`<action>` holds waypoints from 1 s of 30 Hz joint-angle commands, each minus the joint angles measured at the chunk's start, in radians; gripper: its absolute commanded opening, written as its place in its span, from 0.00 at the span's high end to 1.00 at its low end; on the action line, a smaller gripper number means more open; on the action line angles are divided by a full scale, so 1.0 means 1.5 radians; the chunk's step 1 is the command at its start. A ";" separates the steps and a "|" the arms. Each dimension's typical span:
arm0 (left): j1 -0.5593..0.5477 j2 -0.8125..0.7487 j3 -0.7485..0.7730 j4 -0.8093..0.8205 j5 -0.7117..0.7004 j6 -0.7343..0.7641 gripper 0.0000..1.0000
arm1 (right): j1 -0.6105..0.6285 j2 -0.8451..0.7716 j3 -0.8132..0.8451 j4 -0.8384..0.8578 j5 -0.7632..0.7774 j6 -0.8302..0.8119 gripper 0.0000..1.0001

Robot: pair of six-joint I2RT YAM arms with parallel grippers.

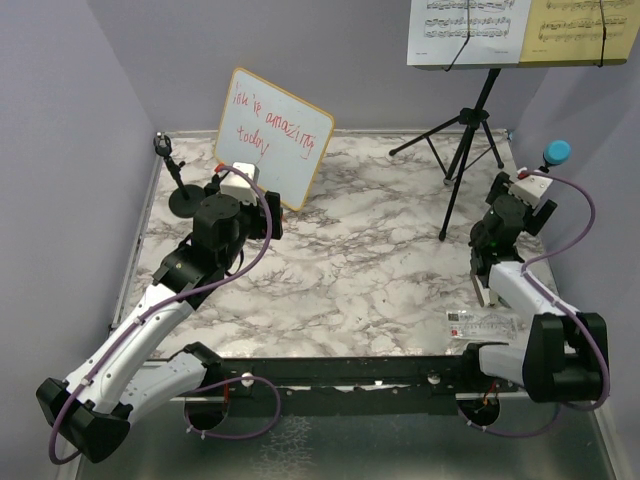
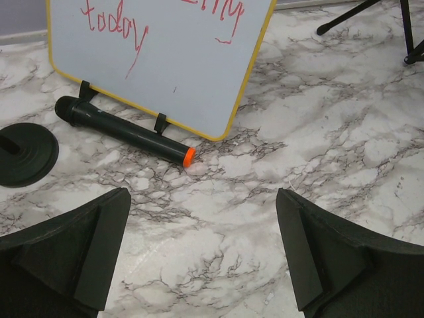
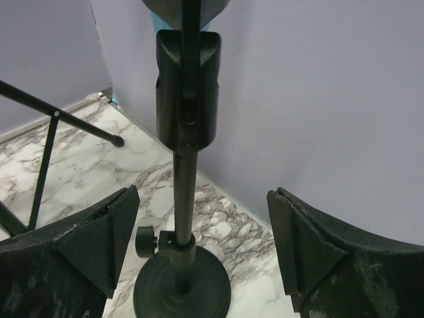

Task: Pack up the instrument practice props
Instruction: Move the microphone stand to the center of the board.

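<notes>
Overhead and wrist views of a marble-patterned table with two robot arms at its near edge.

At the far left, a small black mic holder stands empty on its round base. Just right of it, a black microphone with an orange end lies flat on the table, touching the foot of a propped whiteboard. The left gripper hovers over bare table near it, fingers wide apart and holding nothing. The microphone looks rigid, smooth and likely to roll. A grip across the middle of its barrel seems safest, approached from the side away from the board.

At the upper right, a tall tripod music desk carries white sheet music and yellow sheet music. The paper is probably light and floppy.

At the far right edge, a second mic holder stands upright with a blue microphone in its clip. The right gripper faces the thin stem, one of its fingers on each side, apart and not touching it. The base looks heavy and the stem stiff but narrow. Taking the stem just under the clip should keep it from tipping.
</notes>
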 commanded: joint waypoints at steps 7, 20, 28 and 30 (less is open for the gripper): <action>-0.003 0.003 -0.013 -0.001 -0.020 0.007 0.01 | -0.063 0.107 -0.003 0.203 -0.108 -0.054 0.32; -0.003 0.005 -0.015 0.001 -0.013 0.010 0.01 | -0.074 0.101 -0.009 0.197 -0.159 -0.080 0.99; -0.004 -0.002 -0.015 0.002 -0.010 0.009 0.01 | -0.073 -0.057 -0.029 0.061 -0.272 -0.072 1.00; -0.004 -0.002 -0.015 0.002 -0.009 0.009 0.01 | -0.069 -0.099 -0.022 0.011 -0.316 -0.061 0.99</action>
